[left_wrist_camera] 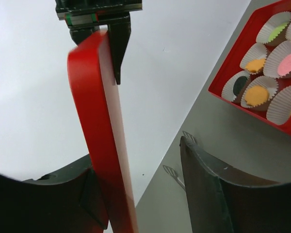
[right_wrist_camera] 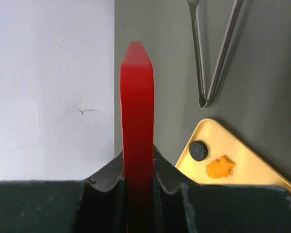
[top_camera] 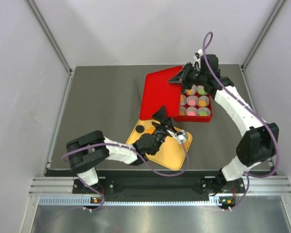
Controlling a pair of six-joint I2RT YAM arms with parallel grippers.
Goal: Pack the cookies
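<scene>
My right gripper point(top_camera: 184, 77) point(right_wrist_camera: 137, 160) is shut on the far edge of the red lid point(top_camera: 160, 94) point(right_wrist_camera: 136, 107) and holds it tilted up. My left gripper point(top_camera: 162, 118) point(left_wrist_camera: 140, 165) is open at the lid's near corner. One finger point(left_wrist_camera: 48, 194) rests against the lid point(left_wrist_camera: 94, 121); the other finger point(left_wrist_camera: 208, 194) stands well apart. The red box point(top_camera: 196, 119) point(left_wrist_camera: 223, 92) holds white paper cups with cookies: orange point(left_wrist_camera: 256, 95), pink point(left_wrist_camera: 288, 63), black point(left_wrist_camera: 240, 85). A black cookie point(top_camera: 140, 129) point(right_wrist_camera: 198, 150) and an orange piece point(right_wrist_camera: 219, 167) lie on the yellow tray point(top_camera: 160, 153) point(right_wrist_camera: 242, 150).
Metal tongs point(right_wrist_camera: 213, 48) lie on the grey table left of the lid. A white part of my left wrist is above the tray. White walls and metal rails enclose the table.
</scene>
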